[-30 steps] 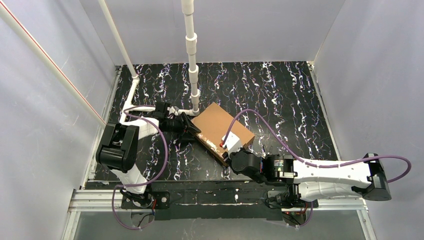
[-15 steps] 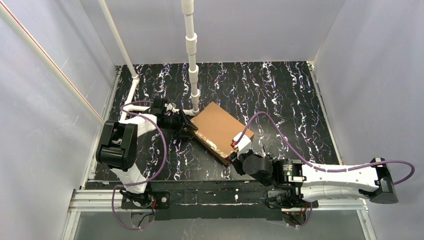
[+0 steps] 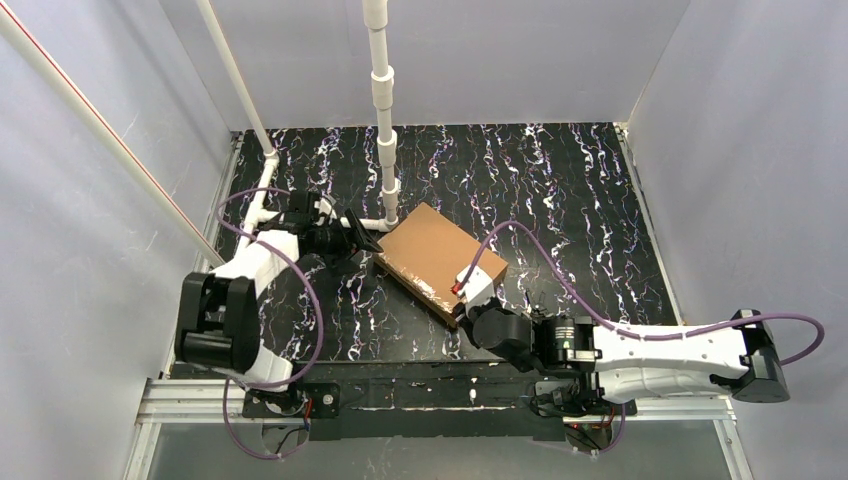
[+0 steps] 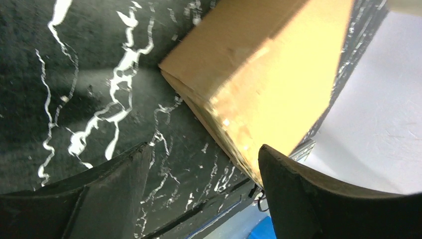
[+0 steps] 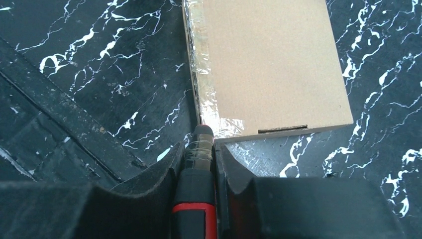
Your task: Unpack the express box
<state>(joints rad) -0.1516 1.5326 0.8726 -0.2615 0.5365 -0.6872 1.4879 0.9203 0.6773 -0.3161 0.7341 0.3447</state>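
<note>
Reaching low, right gripper [image 5: 199, 149] points tool [image 5: 198, 172] at express box [image 5: 268, 64].

One brown cardboard box [image 3: 440, 258] lies on one black, white-veined worktop [image 3: 560, 190]. Two robot arms: the left arm [image 3: 250, 270] to the left of the box, the right arm [image 3: 650, 350] on its near right. Two end effectors, one per arm: the left end effector [image 4: 205, 149] by the box's left corner, the right end effector [image 5: 199, 149] at its near corner. One tool [image 5: 195, 194] with a black-and-red handle, its tip at the box's near corner. One upright white pipe [image 3: 383, 120] just behind the box.
</note>
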